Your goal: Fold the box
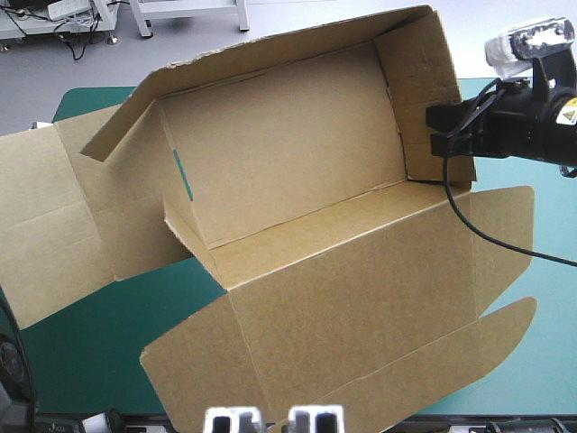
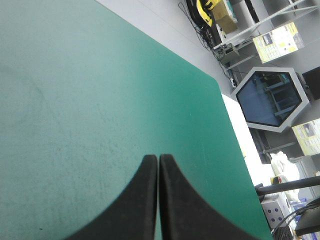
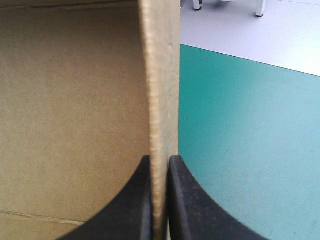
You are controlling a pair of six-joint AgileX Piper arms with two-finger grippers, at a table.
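Note:
The brown box (image 1: 306, 180) lies across most of the table, half raised: its back wall and right end wall stand up, and its wide lid panel (image 1: 361, 307) lies flat toward the near edge. My right gripper (image 1: 439, 131) comes in from the right and is shut on the top edge of the right end wall. In the right wrist view the board's edge (image 3: 162, 75) runs straight up between the right gripper's (image 3: 160, 160) fingers. My left gripper (image 2: 158, 156) is shut on nothing, over bare teal-green cover (image 2: 90, 115), with the box out of its view.
A flat brown panel (image 1: 45, 225) reaches the table's left edge. Rounded lid flaps (image 1: 505, 334) lie at the near right. Bare cover shows at the near left (image 1: 81, 352) and far right (image 1: 550, 307). The table's edge (image 2: 220, 92) runs ahead of the left gripper.

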